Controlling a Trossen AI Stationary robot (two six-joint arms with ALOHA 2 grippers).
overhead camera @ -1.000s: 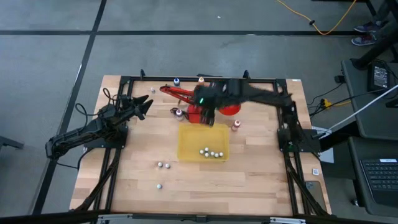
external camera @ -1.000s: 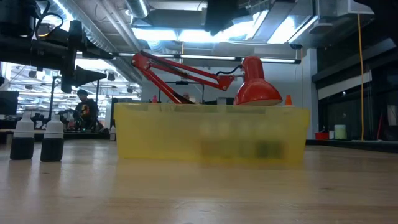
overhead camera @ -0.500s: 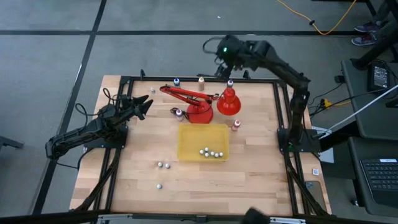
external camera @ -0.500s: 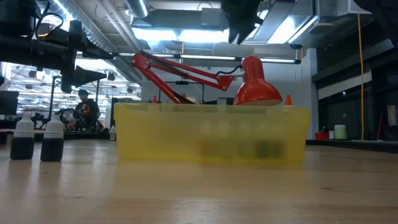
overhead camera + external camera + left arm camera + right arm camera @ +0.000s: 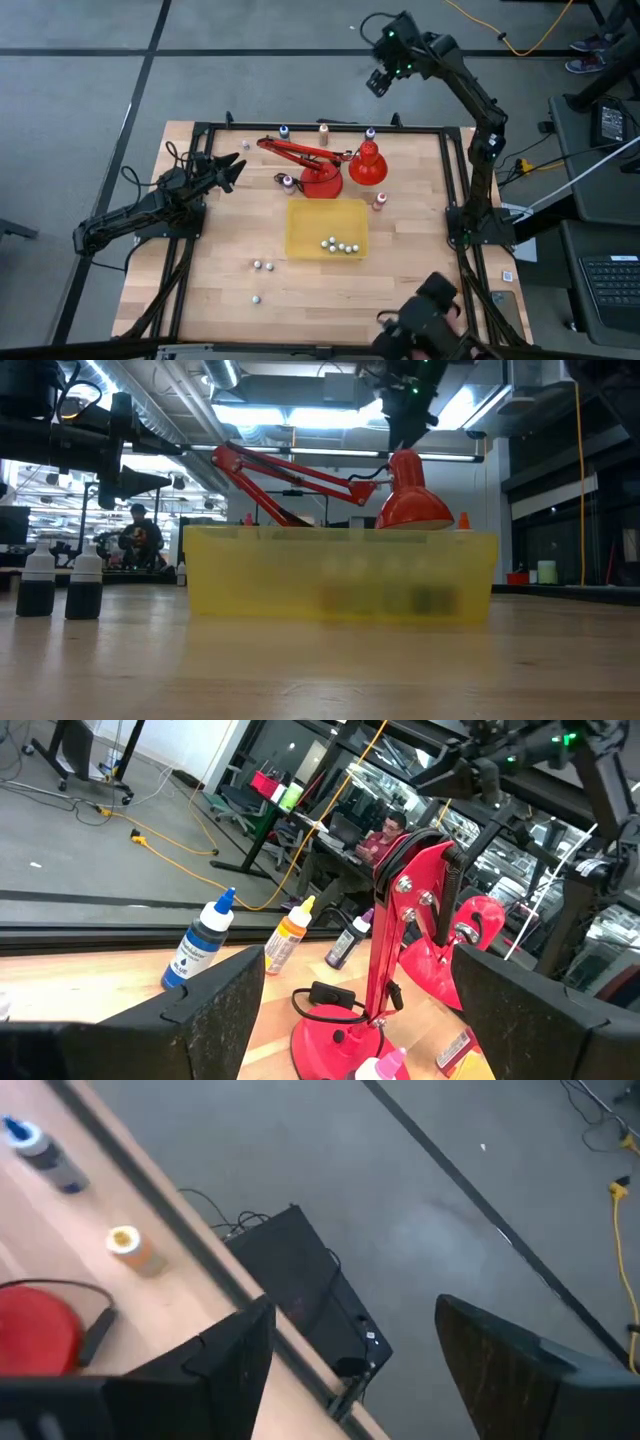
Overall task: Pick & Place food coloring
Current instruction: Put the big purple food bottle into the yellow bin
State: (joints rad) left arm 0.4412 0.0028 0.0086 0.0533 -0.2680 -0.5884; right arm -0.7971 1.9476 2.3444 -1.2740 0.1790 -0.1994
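Several tiny food coloring bottles stand upright on the table. The blue-capped bottle point(image 5: 284, 131), the orange one point(image 5: 323, 128) and the purple one point(image 5: 370, 132) line the far edge. A pink one point(image 5: 288, 181) and a red one point(image 5: 380, 201) flank the red lamp. The left wrist view shows the blue point(image 5: 205, 942), orange point(image 5: 288, 933) and purple point(image 5: 348, 940) bottles. My left gripper point(image 5: 232, 170) is open and hovers left of the lamp. My right gripper point(image 5: 380, 80) is open, raised high beyond the far edge, and sees the blue point(image 5: 40, 1150) and orange point(image 5: 130, 1248) bottles.
A red desk lamp point(image 5: 325, 165) stands mid-table, its shade point(image 5: 368, 165) to the right. A yellow tray point(image 5: 327, 228) with several small bottles sits nearer. Loose bottles stand left of it. A dark shape point(image 5: 430, 320) shows at the near edge. Two dark-filled bottles point(image 5: 60, 585) appear in the low view.
My right arm has swung up from above the lamp and tray toward the far edge and now hangs beyond the table. A dark shape has come into the high view at the near edge. The bottles have stayed put.
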